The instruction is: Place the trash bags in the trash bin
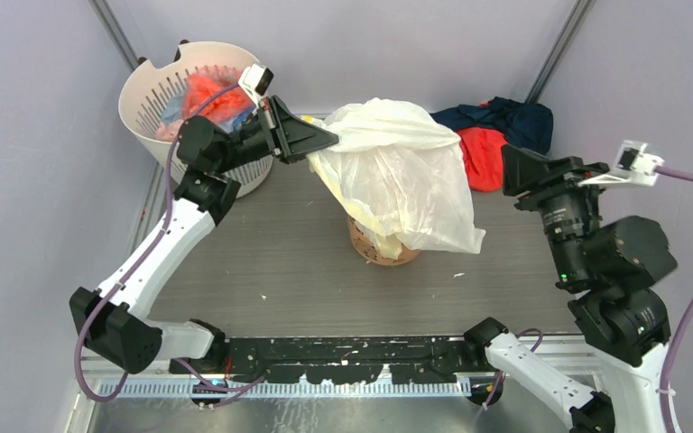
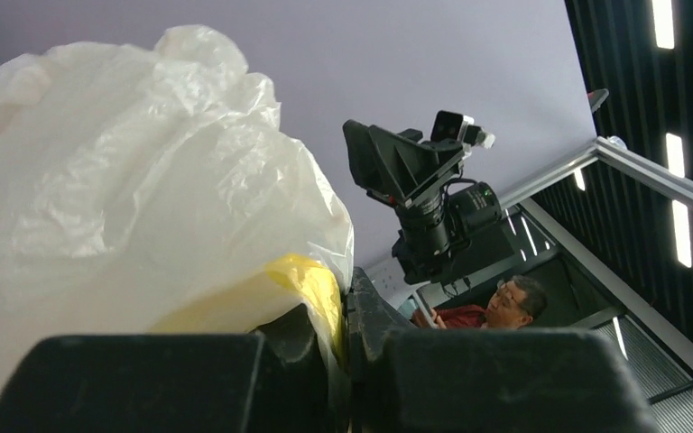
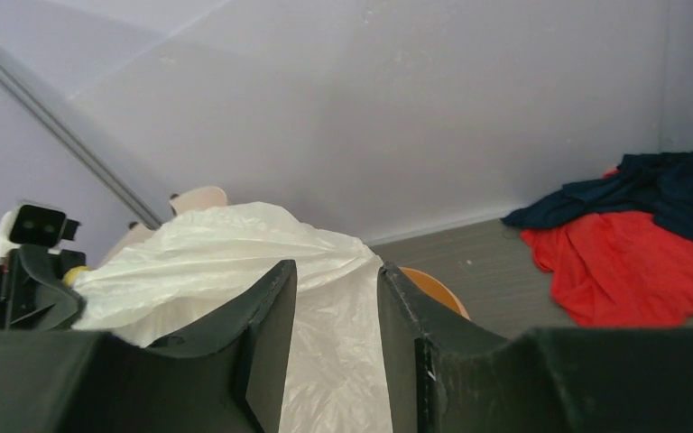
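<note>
A large pale-yellow translucent trash bag point(image 1: 397, 171) hangs over the orange trash bin point(image 1: 381, 251), held in the air above it. My left gripper point(image 1: 329, 138) is shut on the bag's upper left edge and holds it up; in the left wrist view the film point(image 2: 144, 189) is pinched between the jaws of the gripper point(image 2: 347, 311). My right gripper point(image 1: 508, 162) is open and empty, to the right of the bag and apart from it. The right wrist view shows the gripper point(image 3: 336, 298), with the bag point(image 3: 235, 262) and the bin's rim point(image 3: 433, 284) beyond its fingers.
A white slotted basket point(image 1: 149, 108) with red, pink and blue bundles stands at the back left, behind my left arm. A red and navy cloth heap point(image 1: 492, 135) lies at the back right, also in the right wrist view point(image 3: 641, 244). Walls enclose the table.
</note>
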`<state>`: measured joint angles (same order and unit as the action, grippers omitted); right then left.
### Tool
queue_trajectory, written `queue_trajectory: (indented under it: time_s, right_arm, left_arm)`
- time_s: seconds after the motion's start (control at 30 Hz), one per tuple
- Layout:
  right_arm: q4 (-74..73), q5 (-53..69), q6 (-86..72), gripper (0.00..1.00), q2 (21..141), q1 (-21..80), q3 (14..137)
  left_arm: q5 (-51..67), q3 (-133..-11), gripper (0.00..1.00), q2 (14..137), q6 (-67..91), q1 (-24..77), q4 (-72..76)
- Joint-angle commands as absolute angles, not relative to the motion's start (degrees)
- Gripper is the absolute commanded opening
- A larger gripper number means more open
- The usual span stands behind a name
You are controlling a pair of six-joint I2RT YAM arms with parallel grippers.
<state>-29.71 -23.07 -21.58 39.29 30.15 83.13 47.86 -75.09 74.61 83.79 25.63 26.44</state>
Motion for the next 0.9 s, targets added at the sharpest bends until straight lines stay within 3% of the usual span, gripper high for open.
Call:
queue_trajectory:
  time_s: [0.0, 0.13, 0.23, 0.37, 0.57, 0.87]
  right_arm:
    - [-37.48, -26.57, -20.61, 0.43, 45.03, 29.99, 83.62]
    - [-40.4, -27.49, -20.63, 0.43, 48.85, 29.97, 84.58]
    - [-40.95, -28.98, -20.43, 0.43, 50.25, 29.99, 85.05]
    - [-41.0, -30.02, -20.68, 0.45, 50.71, 29.95, 85.24]
    - [-41.71, -29.83, -21.07, 0.49, 49.49, 29.89, 86.01]
    - [-45.14, -15.72, -21.26, 0.43, 53.83, 29.91, 85.73]
  left_arm:
    - [53.16, -70.34, 0.08, 72.73, 85.06, 25.08, 33.01]
    - [55.58, -66.46, 0.06, 68.44, 81.9, 25.06, 28.33]
    - [55.65, -64.75, 0.06, 63.17, 73.94, 25.05, 16.45]
    - [51.46, -63.7, 0.05, 57.39, 63.0, 25.05, -2.09]
    - [44.07, -60.49, 0.04, 53.86, 54.48, 25.05, -16.9]
    - [39.14, -53.24, 0.03, 55.55, 50.54, 25.05, -14.3]
